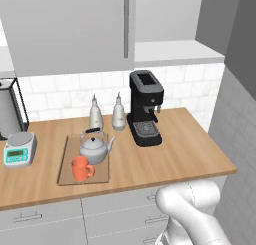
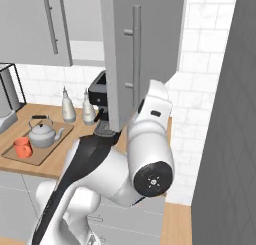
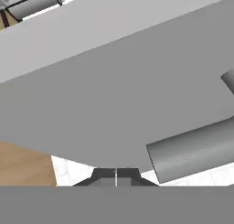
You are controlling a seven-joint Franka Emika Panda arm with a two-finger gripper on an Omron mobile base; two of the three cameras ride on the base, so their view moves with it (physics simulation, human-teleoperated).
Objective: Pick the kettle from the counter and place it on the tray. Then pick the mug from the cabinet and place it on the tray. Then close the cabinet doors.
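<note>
Now kettle [image 1: 95, 148], mug [image 1: 81, 168] on tray [image 1: 64, 161]; fingers [image 3: 116, 176] closed.

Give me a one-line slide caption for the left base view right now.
Kettle and mug sit on the tray; left cabinet door closed, right side open.

Kettle [image 1: 94, 148] and mug [image 1: 81, 168] on tray [image 1: 64, 159] — right cabinet door [image 2: 140, 49] ajar.

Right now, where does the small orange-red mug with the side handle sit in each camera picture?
Left base view: the small orange-red mug is lower left of centre, on the flat wooden tray.
Right base view: at the far left edge.
Hand view: not in it.
Shared landmark: the squat silver-grey kettle, directly behind the mug in both base views.
</note>
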